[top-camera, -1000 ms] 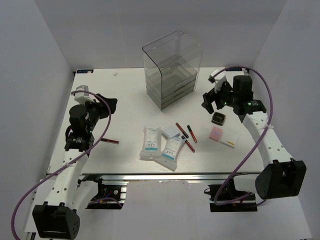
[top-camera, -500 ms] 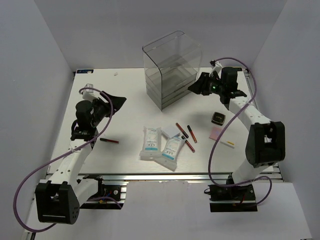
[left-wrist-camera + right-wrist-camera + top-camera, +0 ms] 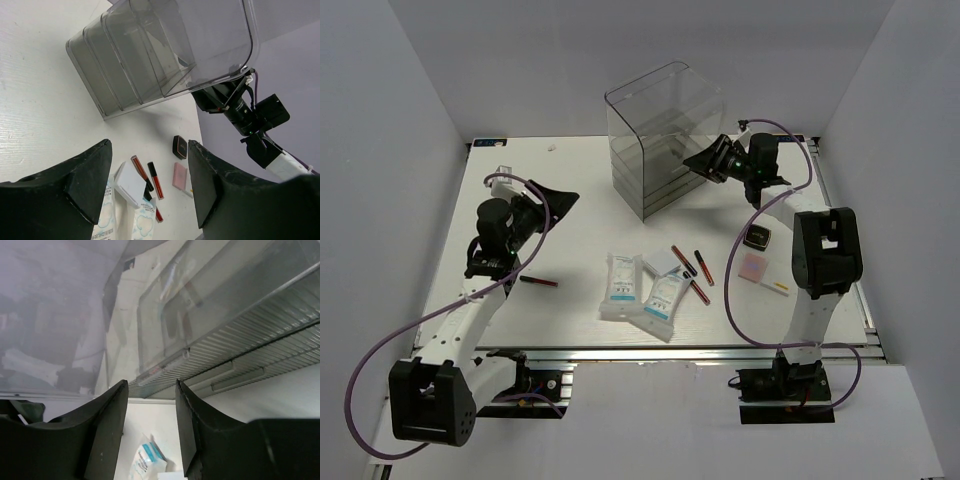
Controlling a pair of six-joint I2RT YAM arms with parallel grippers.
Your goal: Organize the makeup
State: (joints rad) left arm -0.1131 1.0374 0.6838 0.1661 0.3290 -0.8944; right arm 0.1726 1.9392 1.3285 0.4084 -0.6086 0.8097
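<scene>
White packets with blue print (image 3: pixel 623 280) (image 3: pixel 664 296) lie at the table's front middle, with a white pad (image 3: pixel 662 263) and red and black pencil sticks (image 3: pixel 683 260) (image 3: pixel 703 267) beside them. Another stick (image 3: pixel 538 282) lies at the left. A black compact (image 3: pixel 756 237) and a pink palette (image 3: pixel 752 267) lie at the right; both also show in the left wrist view (image 3: pixel 179 146) (image 3: pixel 179 175). My left gripper (image 3: pixel 558 202) is open and empty, above the table's left part. My right gripper (image 3: pixel 701 163) is open and empty, close to the drawer box's right side.
A tall clear plastic drawer box (image 3: pixel 664 140) stands at the back middle; it fills the top of both wrist views (image 3: pixel 165 50) (image 3: pixel 220 340). A small white and yellow item (image 3: pixel 775 286) lies beside the palette. White walls close the table's left, back and right.
My right arm has swung from above the compact to the drawer box's right side. My left gripper has turned toward the table's middle.
</scene>
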